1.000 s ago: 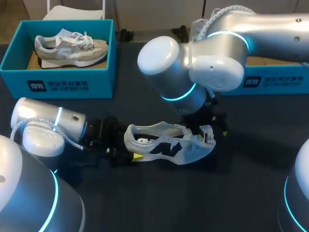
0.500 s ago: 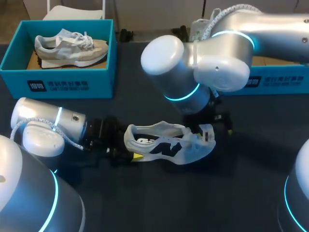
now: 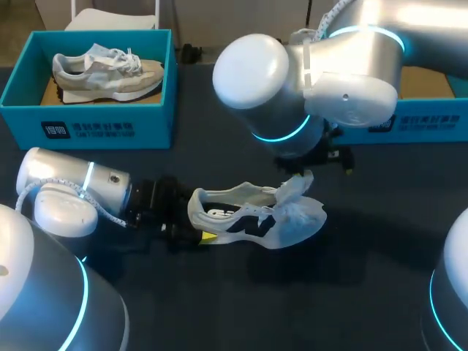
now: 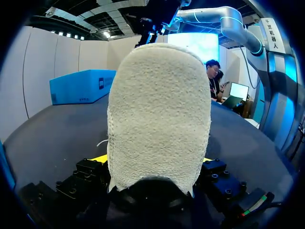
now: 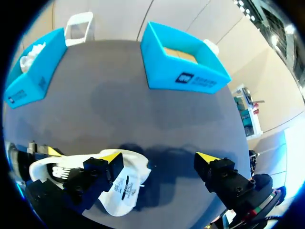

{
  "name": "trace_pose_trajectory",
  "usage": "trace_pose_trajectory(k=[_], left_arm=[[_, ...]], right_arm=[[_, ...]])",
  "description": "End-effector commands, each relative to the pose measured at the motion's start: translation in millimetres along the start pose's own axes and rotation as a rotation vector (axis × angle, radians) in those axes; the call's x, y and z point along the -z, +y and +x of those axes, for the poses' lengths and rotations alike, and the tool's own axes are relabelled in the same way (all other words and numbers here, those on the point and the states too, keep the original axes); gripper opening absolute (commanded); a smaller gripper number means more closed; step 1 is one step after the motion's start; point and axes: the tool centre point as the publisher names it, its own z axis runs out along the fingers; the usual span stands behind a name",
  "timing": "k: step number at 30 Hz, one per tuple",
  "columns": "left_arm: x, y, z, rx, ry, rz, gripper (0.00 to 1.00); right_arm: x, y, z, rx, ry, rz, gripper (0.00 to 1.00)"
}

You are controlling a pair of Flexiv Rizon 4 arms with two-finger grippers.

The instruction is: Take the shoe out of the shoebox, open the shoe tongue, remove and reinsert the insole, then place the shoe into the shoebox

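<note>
While the left gripper [image 4: 153, 160] clamps the shoe [image 3: 248, 219], the right gripper [image 5: 159, 160] gapes wide beside its printed tongue label [image 5: 125, 187].

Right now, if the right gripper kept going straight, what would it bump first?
Probably nothing near, as it is rising away from the table and the white shoe; the open right gripper holds nothing, though depth is unclear.

Left shoebox [image 3: 86, 130]: black logo square and a row of dark characters on the front wall, behind and to the left of the white shoe [image 3: 296, 219]; too small to make out.
Right shoebox [image 3: 424, 122]: the same kind of black mark, behind and to the right of the shoe, partly hidden.
Side mark [image 3: 245, 221]: large dark letter on the shoe's flank.
Tongue tag [image 5: 125, 186]: small black print, unreadable.
</note>
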Motion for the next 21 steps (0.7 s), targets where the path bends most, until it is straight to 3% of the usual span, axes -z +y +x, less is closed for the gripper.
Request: trace_pose_trajectory(k=[1, 8, 11, 16, 21], left_arm=[[-1.2, 4.2, -3.6, 0.001, 0.000, -0.003, 0.00], [-1.2, 4.2, -3.6, 0.001, 0.000, -0.003, 0.00], [-1.2, 4.2, -3.6, 0.001, 0.000, -0.003, 0.00], [-1.2, 4.2, -3.6, 0.001, 0.000, -0.003, 0.00], [-1.2, 4.2, -3.6, 0.001, 0.000, -0.003, 0.00]], right_arm=[[25.9, 1.6, 8.4, 0.114, 0.016, -0.094, 1.00], [57.9, 13.4, 30.3, 0.428, 0.161, -0.216, 1.00], [70.6, 14.2, 37.0, 0.568, 0.174, -0.237, 1.00], [92.5, 7.6, 50.8, 0.826, 0.227, -0.283, 1.00], [102.6, -1.8, 63.3, 0.992, 0.276, -0.324, 1.00]])
